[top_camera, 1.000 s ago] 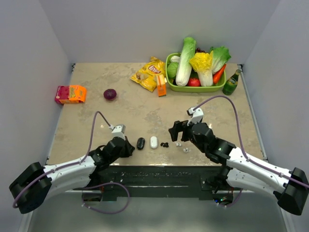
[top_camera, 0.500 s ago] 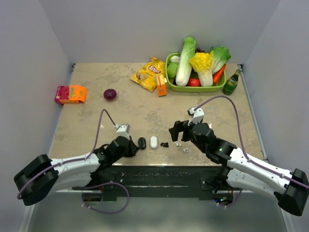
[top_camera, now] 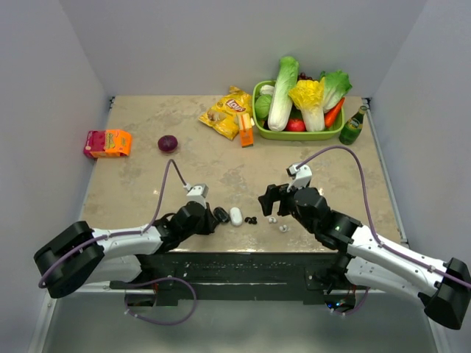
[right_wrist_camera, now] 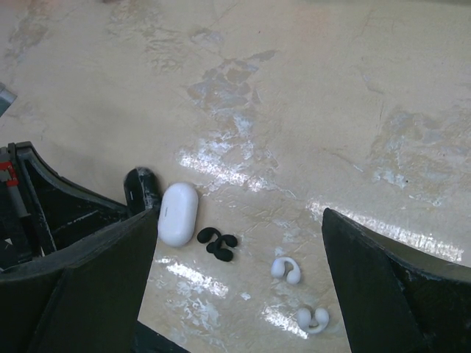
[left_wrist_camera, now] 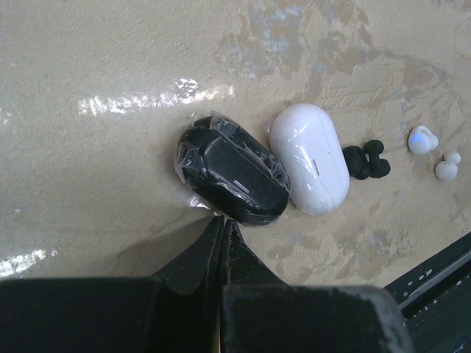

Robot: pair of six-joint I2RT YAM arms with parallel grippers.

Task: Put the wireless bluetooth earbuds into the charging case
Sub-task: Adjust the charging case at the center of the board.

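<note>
Lying loose on the worktop (top_camera: 147, 184) near its front edge, all four earbuds are outside the cases. The black buds (left_wrist_camera: 366, 159) sit together as a pair, right against the right side of the white case (left_wrist_camera: 310, 167). The white buds (right_wrist_camera: 285, 270) lie further right, separated from each other and clear of the black pair.

The white case is pill-shaped, lies flat, and has its lid shut. The black case (left_wrist_camera: 232, 176) also has its lid shut and is covered in crinkled clear film. It touches the left side of the white case and lies at an angle to it.

The left fingers (left_wrist_camera: 213, 250) are pressed together with nothing between them. Their tips are right against the near edge of the black case. The left arm lies low along the front of the worktop.

The right fingers (right_wrist_camera: 88, 272) are spread wide and hold nothing. They hang above the worktop. In the right wrist view, the black buds and white buds appear in the gap between them, with the white case by the left-hand finger.

At the far right corner stands a green basket (top_camera: 298, 134) filled with vegetables, with a bottle (top_camera: 352, 126) just to its right. A chip bag (top_camera: 227, 112) lies just left of the basket. A red onion (top_camera: 168, 143) sits further left, and a box (top_camera: 107, 143) lies near the left wall.
</note>
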